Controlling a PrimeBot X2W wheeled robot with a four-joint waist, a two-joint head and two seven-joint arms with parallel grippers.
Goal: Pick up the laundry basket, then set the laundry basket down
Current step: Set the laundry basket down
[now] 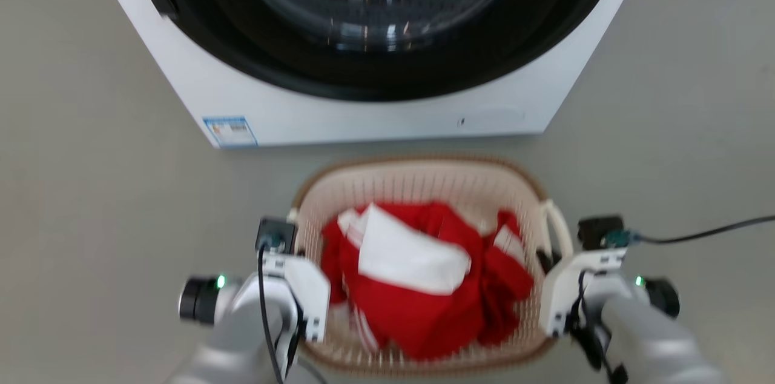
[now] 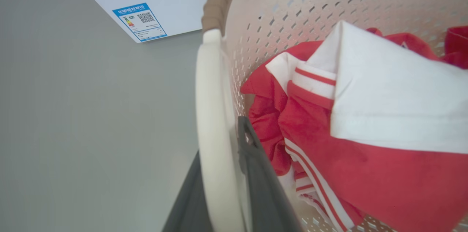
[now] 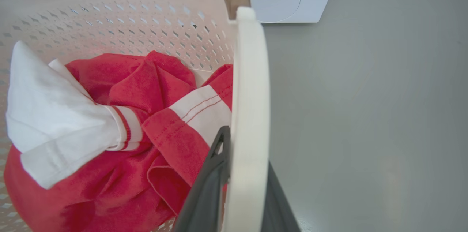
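Partly behind laundry basket (image 2: 292, 16): outer fingers (image 2: 184, 199).

laundry basket (image 1: 424, 184): cream plastic, perforated walls, matt.
rim (image 2: 215, 1): brown, woven-look ribbing, dull.
loop handle (image 2: 210, 107): white plastic, smooth, faint sheen.
garment (image 1: 424, 311): red cloth, fine knit, matt; white cloth panels, soft, creased.
washing machine (image 1: 375, 111): white casing, smooth, glossy; door glass reflective.
sticker (image 2: 139, 22): printed, flat, smooth.
floor (image 1: 91, 190): grey, smooth, matt.
left gripper (image 2: 221, 166), right gripper (image 3: 245, 158): fingers (image 2: 261, 188) dark grey, matt, plastic-looking.
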